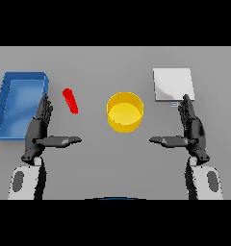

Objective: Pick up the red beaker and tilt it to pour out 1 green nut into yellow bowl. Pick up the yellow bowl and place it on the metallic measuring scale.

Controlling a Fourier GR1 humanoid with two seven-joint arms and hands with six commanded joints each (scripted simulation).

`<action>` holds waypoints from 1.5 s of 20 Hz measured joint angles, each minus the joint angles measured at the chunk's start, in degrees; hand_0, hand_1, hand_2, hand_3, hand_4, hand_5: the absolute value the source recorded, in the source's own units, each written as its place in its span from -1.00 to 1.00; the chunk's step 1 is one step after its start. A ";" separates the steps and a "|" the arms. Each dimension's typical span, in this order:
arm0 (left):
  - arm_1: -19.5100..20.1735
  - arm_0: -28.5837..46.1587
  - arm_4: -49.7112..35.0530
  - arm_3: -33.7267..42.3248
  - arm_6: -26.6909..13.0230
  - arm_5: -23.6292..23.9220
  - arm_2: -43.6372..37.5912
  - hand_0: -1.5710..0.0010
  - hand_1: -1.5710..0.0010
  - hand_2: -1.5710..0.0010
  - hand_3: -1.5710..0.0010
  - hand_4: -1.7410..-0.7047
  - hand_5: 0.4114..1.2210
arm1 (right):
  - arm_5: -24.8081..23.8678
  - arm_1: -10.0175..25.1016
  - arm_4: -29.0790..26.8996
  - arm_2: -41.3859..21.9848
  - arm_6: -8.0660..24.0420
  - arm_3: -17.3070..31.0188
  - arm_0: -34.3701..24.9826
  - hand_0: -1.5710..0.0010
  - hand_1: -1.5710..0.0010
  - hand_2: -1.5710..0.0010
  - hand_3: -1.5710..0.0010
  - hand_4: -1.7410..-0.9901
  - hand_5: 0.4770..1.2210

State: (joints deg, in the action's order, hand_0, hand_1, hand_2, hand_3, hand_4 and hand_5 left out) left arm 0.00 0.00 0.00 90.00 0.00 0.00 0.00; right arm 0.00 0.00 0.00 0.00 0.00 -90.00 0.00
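Observation:
A small red beaker (70, 101) lies tilted on the grey table, left of centre. The yellow bowl (125, 112) stands in the middle; I see no nut in it. The metallic measuring scale (173, 84) is a flat silvery square at the back right. My left hand (39, 130) rests open just left of and nearer than the beaker, fingers straight, thumb pointing right. My right hand (191, 129) mirrors it, open, right of the bowl and just in front of the scale, thumb pointing left. Neither hand touches anything.
A blue open tray (6, 105) sits at the far left, right beside my left hand's fingers.

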 measured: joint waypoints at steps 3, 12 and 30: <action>0.26 0.61 -0.24 0.41 0.33 -0.24 -0.08 1.00 1.00 1.00 1.00 0.16 -0.39 | -0.06 0.05 -0.05 0.06 0.04 0.13 -0.16 1.00 1.00 1.00 1.00 0.78 -0.73; 4.50 8.20 7.28 13.09 -3.14 -1.77 6.81 1.00 1.00 1.00 1.00 0.16 -0.40 | -3.71 4.85 15.40 -6.48 -5.69 -5.90 4.02 1.00 1.00 1.00 1.00 0.70 -0.69; 5.26 -14.62 7.59 -17.54 1.07 -2.98 0.89 1.00 1.00 1.00 1.00 0.04 -0.41 | -0.20 4.49 11.11 -6.25 -5.16 -7.16 4.59 1.00 1.00 1.00 1.00 0.38 -0.60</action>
State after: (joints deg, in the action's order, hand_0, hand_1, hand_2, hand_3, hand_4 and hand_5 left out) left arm 5.26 -14.62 7.59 72.46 1.07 -2.98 0.89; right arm -0.20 4.49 11.11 -6.25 -5.16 -97.16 4.59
